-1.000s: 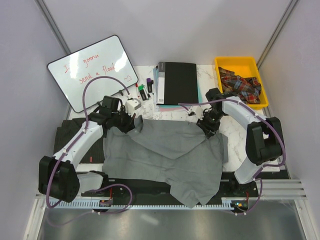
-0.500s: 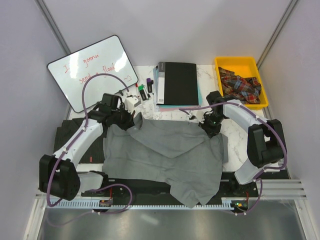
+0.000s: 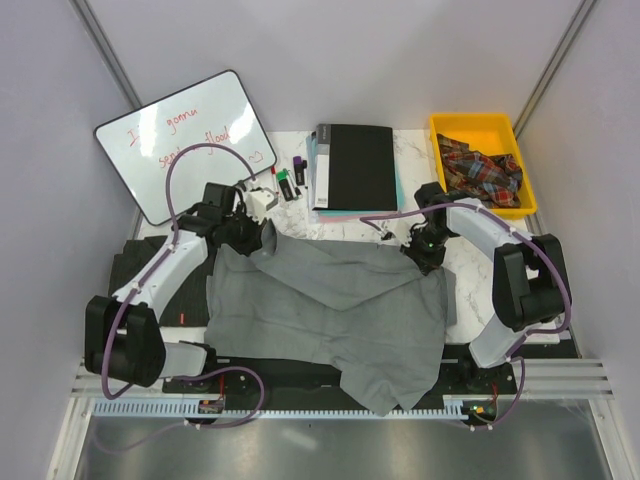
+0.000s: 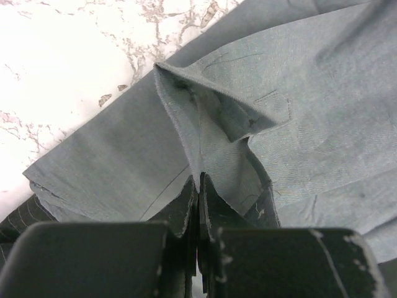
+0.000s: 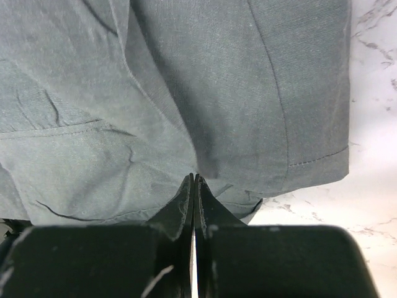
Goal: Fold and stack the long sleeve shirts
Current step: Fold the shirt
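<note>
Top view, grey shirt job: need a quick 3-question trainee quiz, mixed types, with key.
1. True or false: the left gripper is shut on a fold of the grey shirt.
2. What lies in the yellow bin? A: markers. B: plaid cloth. C: a book.
3. Short answer: which gripper is nearer the yellow bin?

Key: 1 true; 2 B; 3 the right gripper.
</note>
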Controlling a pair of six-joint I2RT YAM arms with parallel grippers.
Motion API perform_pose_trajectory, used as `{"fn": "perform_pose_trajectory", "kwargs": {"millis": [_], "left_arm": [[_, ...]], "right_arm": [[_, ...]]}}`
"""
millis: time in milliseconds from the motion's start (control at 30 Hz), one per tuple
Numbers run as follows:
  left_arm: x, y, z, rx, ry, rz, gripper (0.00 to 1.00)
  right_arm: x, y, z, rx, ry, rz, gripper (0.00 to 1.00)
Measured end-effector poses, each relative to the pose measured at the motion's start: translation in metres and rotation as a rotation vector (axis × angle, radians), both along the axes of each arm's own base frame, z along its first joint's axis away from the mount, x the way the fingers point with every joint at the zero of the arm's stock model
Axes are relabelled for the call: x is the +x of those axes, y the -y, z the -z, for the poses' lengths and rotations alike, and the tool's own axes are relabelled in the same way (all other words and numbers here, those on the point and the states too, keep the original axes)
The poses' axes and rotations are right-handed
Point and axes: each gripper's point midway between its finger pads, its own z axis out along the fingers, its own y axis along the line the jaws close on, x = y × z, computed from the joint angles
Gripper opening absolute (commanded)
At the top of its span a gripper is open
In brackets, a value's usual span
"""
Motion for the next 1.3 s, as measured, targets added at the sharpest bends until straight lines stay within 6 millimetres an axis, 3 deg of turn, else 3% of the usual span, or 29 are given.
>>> {"fn": "perform_pose_trajectory", "kwargs": {"millis": [33,67,100,133,200,233,333,500,600,700,867,1033,1300], "left_arm": [[0.000,-0.002,0.002,0.004,-0.001,-0.004,0.03],[0.000,-0.003,0.004,0.008,0.000,-0.005,0.08],[0.000,-0.004,0.007,0.014,-0.001,-0.007,0.12],[0.000,-0.006,0.010,0.022,0.000,-0.008,0.31],[-0.003,-0.010,0.016,0.045,-0.004,-0.005,0.48],[-0.004,-0.012,0.020,0.061,-0.005,-0.005,0.56],[-0.003,-0.022,0.027,0.099,-0.009,-0.019,0.66],[0.005,-0.039,0.022,0.125,0.013,-0.027,0.68],[0.017,-0.032,0.006,0.106,0.038,0.044,0.66],[0.038,-0.021,-0.002,0.091,0.065,0.134,0.64],[0.051,-0.017,0.029,0.117,0.008,0.231,0.63],[0.051,-0.018,0.055,0.139,-0.070,0.268,0.66],[0.057,-0.019,0.073,0.162,-0.091,0.312,0.63]], "right_arm": [[-0.001,0.000,0.001,-0.001,-0.006,-0.001,0.01],[-0.002,0.000,0.001,0.000,-0.012,-0.002,0.15],[-0.005,-0.001,0.001,0.004,-0.023,-0.004,0.24],[-0.008,-0.001,0.000,0.009,-0.036,-0.004,0.32],[-0.014,-0.004,-0.004,0.024,-0.065,-0.005,0.53],[-0.015,-0.005,-0.008,0.030,-0.074,0.000,0.57],[-0.006,-0.009,-0.023,0.056,-0.058,0.016,0.58],[0.041,-0.005,-0.053,0.073,0.070,0.097,0.55],[0.065,0.002,-0.051,0.036,0.119,0.133,0.53],[0.083,0.008,-0.033,-0.013,0.125,0.144,0.53],[0.093,0.017,-0.004,-0.080,0.099,0.142,0.52],[0.092,0.016,0.002,-0.081,0.087,0.131,0.56],[0.066,0.019,0.032,-0.095,0.019,0.116,0.48]]}}
